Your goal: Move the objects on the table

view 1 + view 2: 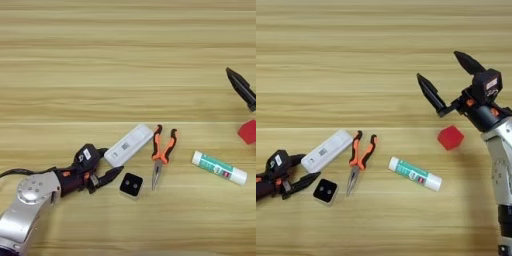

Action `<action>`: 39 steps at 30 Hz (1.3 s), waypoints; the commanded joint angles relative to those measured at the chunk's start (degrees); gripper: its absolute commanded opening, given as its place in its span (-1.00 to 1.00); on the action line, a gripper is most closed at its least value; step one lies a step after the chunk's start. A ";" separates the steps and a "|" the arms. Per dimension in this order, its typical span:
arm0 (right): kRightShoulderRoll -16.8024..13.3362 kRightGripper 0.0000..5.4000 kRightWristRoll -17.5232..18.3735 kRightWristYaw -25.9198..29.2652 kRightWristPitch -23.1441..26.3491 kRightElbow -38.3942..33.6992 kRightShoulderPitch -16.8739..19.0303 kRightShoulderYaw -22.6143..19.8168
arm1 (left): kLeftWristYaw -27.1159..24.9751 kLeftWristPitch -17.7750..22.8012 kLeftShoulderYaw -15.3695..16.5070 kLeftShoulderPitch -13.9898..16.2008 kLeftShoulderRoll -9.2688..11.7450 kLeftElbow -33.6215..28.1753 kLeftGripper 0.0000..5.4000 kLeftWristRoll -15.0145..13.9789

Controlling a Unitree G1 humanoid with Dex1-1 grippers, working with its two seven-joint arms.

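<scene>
We see a wooden table [125, 60] filling both views. Right arm comes in from the right edge; right gripper [448, 80] hangs over the right-middle of the table, fingers spread wide apart, nothing between them. Left arm enters from the near-left corner; left gripper [107, 162] sits low, fingers apart, upper finger touching or just beside the left end of the white device [128, 145], lower finger pointing at the black block [131, 185]. We note the device lies tilted, about halfway back, left of centre. Pliers [161, 152] just right of it, tip toward the front edge. White tube [415, 173] right of the pliers. Red cube [450, 137] just below the right gripper, apart from it. Black block nearest the front edge.
</scene>
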 commanded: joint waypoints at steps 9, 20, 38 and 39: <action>-0.21 1.00 -0.52 -0.77 -1.40 0.55 -1.55 0.05 | -0.03 -0.55 0.15 -1.16 -0.34 0.53 0.07 0.34; -0.11 1.00 -0.47 -0.61 -1.84 1.27 -1.73 0.15 | 1.32 -1.14 0.83 -1.97 -1.15 1.36 0.07 0.38; -0.25 1.00 -0.21 -0.35 -1.99 1.17 -1.56 0.39 | 0.50 -2.67 3.80 -4.38 -1.31 -3.12 0.07 -1.32; -0.28 1.00 -0.21 -0.29 -1.95 1.11 -1.55 0.45 | 0.00 -2.93 3.56 -4.83 -0.97 -3.14 0.07 -1.11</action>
